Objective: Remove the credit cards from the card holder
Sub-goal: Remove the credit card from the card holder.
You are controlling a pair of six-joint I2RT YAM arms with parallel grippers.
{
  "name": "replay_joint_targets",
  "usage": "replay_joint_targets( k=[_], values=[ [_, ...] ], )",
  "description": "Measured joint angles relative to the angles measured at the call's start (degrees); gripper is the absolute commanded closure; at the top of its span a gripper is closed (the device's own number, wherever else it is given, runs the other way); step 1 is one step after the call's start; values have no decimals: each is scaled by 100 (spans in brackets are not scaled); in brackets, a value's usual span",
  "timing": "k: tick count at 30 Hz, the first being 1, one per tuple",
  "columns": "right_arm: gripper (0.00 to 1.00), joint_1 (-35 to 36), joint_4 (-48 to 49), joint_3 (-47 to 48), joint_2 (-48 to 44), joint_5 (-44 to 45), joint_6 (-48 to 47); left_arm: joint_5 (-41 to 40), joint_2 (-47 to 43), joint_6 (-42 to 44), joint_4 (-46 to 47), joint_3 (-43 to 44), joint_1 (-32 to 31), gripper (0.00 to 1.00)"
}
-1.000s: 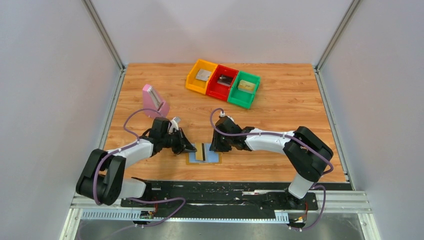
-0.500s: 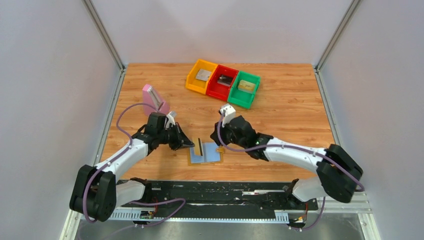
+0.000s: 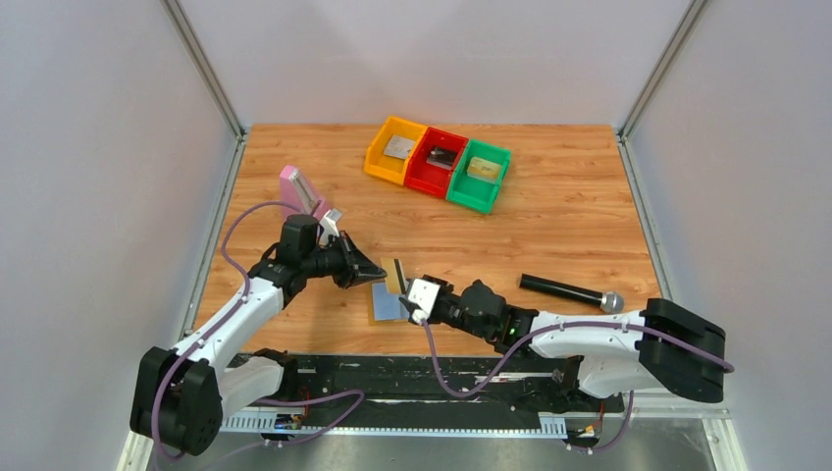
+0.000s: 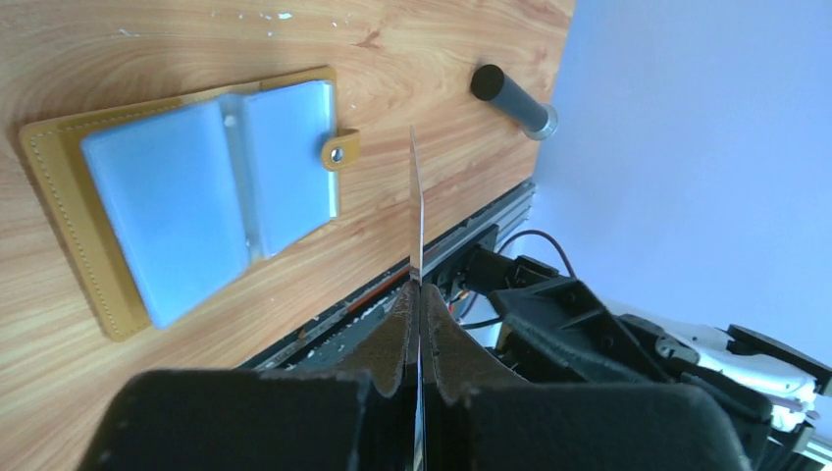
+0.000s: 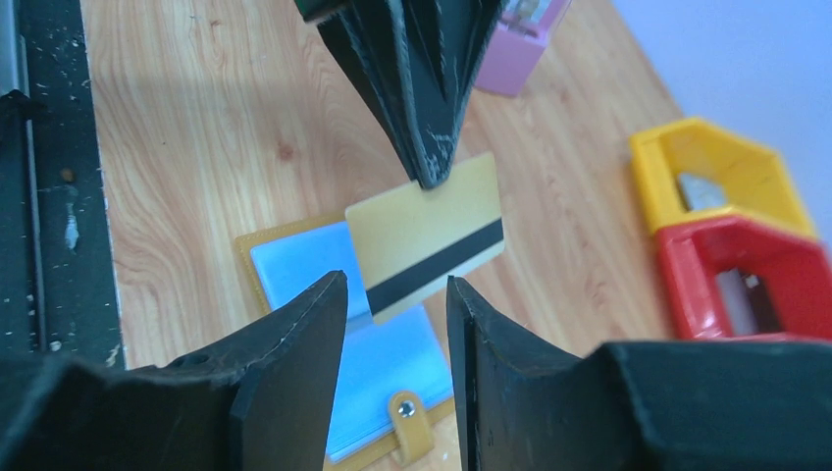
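Observation:
The card holder [image 4: 186,196] lies open on the wood, mustard-tan outside and light blue inside, with its tab [image 4: 338,152] to one side. It also shows in the top view [image 3: 385,306] and the right wrist view [image 5: 289,270]. My left gripper [image 3: 379,272] is shut on a golden credit card [image 5: 427,235] with a black stripe and holds it in the air above the holder. The card is edge-on in the left wrist view [image 4: 415,206]. My right gripper [image 5: 395,282] is open and empty, its jaws facing the card's lower end without touching it.
Yellow [image 3: 395,149], red [image 3: 439,160] and green [image 3: 480,175] bins stand at the back, each with a card inside. A pink block [image 3: 302,192] stands at the left. A black rod [image 3: 569,290] lies on the table to the right, beyond my right arm.
My left gripper has lifted the golden card off the holder. My right arm has raised its gripper by the holder's right side and turned it toward the card. The black rod now shows.

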Motion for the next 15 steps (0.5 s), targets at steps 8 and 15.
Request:
replay_joint_targets(
  k=[8,15],
  values=[
    [56,409,264,46,586,496,-1001,103,-144,-398,162,0,0,100],
    [68,601,811,164,1075,1327,-1565,101,-245,-511,162,-4,4,100]
  ],
)
